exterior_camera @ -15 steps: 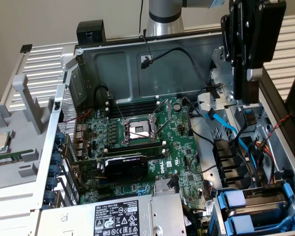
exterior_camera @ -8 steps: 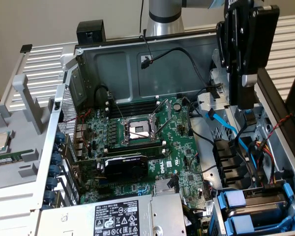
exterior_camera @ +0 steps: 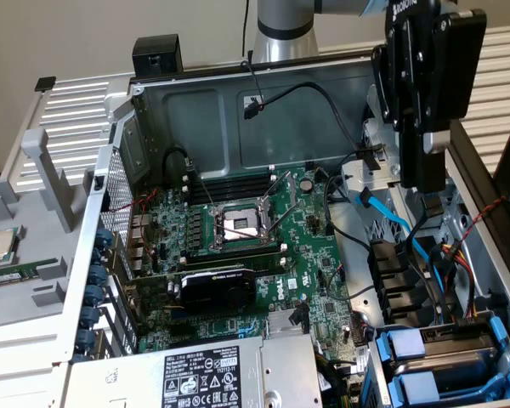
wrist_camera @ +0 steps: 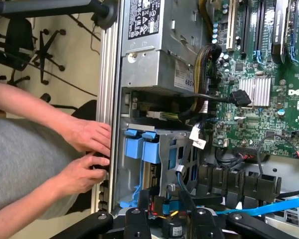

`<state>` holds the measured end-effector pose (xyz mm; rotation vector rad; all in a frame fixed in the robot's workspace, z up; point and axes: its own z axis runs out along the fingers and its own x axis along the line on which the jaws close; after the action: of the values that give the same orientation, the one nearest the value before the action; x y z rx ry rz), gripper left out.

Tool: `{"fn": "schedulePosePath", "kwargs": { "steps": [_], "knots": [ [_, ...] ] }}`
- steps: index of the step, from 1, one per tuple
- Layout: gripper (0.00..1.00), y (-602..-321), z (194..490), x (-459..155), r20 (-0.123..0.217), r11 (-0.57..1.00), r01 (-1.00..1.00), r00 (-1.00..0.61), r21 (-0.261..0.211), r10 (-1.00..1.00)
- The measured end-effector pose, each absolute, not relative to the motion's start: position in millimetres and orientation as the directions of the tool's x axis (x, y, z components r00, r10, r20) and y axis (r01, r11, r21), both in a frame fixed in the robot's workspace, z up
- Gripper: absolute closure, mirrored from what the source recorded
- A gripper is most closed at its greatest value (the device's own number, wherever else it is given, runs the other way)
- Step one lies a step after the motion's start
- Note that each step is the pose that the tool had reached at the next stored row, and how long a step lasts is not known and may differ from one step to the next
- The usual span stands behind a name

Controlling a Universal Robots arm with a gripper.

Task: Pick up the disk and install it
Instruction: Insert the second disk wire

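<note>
Green motherboard (white "DELL" lettering) — legible

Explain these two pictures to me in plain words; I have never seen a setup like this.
The exterior view looks from outside into an open computer case lying on its side. Above it hangs a robot arm; the black part is its tool, which holds nothing that can be seen. Inside lie the green motherboard, the grey power-supply box and, at the exterior view's lower right, a drive cage with blue clips.

The wrist view comes from a camera on the arm itself, looking down into the same case. It shows the same blue clips, the power-supply box and the motherboard. A person's two hands rest at the case's outer edge.
</note>
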<state>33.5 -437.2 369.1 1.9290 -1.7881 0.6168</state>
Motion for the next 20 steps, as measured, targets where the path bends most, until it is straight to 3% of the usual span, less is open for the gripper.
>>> {"fn": "schedulePosePath", "kwargs": {
  "steps": [20],
  "knots": [
    [0.63, -436.7, 358.7, 26.2, 0.615, -0.106, -0.994, 0.097, 0.022, -0.782]
  ]
}}
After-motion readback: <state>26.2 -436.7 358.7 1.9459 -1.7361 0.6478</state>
